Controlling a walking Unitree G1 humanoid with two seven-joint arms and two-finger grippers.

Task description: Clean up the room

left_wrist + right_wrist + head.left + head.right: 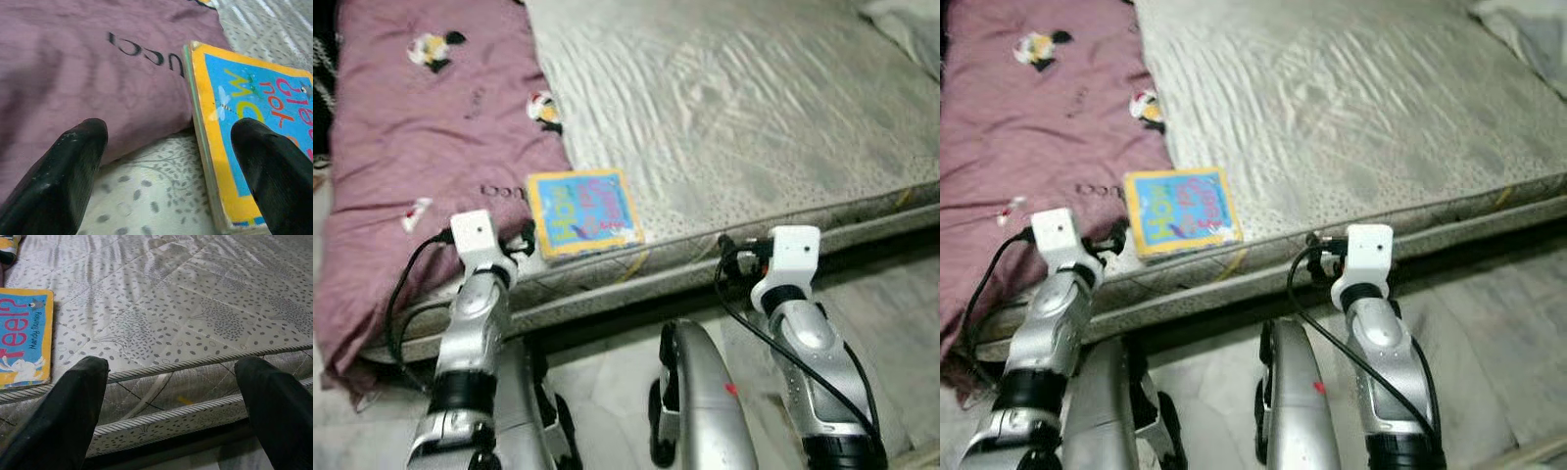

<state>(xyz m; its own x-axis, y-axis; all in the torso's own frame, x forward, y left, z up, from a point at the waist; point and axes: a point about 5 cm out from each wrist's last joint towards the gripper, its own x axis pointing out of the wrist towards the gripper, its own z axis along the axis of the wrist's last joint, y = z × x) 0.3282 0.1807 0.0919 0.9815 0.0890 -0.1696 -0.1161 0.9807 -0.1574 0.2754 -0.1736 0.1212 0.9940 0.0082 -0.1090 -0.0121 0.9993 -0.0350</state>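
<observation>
Book at near mattress edge, both grippers spread and empty.
Head views: book point(583, 212) flat on mattress point(754, 108), just right of purple blanket point(421, 147). Left wrist: left gripper point(166, 166) wide open, straddling the blanket-book boundary, gripping nothing. Right wrist: right gripper point(171, 401) wide open, facing mattress side, right of book.

Book point(583, 212) lies flat on mattress point(754, 117), at its near edge. Blanket point(421, 147) spread on the mattress's left part, its edge just left of the book. Left gripper point(166, 161) at the book's left edge; right gripper point(171, 396) before the mattress edge, right of book.
</observation>
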